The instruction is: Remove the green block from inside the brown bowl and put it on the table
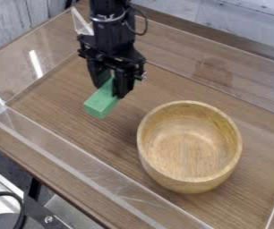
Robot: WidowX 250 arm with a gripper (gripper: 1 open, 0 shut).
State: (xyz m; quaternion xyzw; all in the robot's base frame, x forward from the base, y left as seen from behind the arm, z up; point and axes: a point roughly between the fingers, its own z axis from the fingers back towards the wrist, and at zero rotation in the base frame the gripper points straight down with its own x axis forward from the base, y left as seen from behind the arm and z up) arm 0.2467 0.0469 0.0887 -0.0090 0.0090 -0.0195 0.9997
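Note:
My gripper (111, 87) points straight down over the table (55, 107), left of the brown bowl (190, 146). It is shut on the upper end of the green block (100, 103), which hangs tilted with its lower end close to the tabletop; I cannot tell whether it touches the wood. The bowl sits at the right front and holds nothing. The gripper's black fingers (124, 82) hide the top part of the block.
Low clear acrylic walls (68, 170) run around the table's edges, with a clear bracket (95, 25) at the back left corner. Bare wood lies left and in front of the block.

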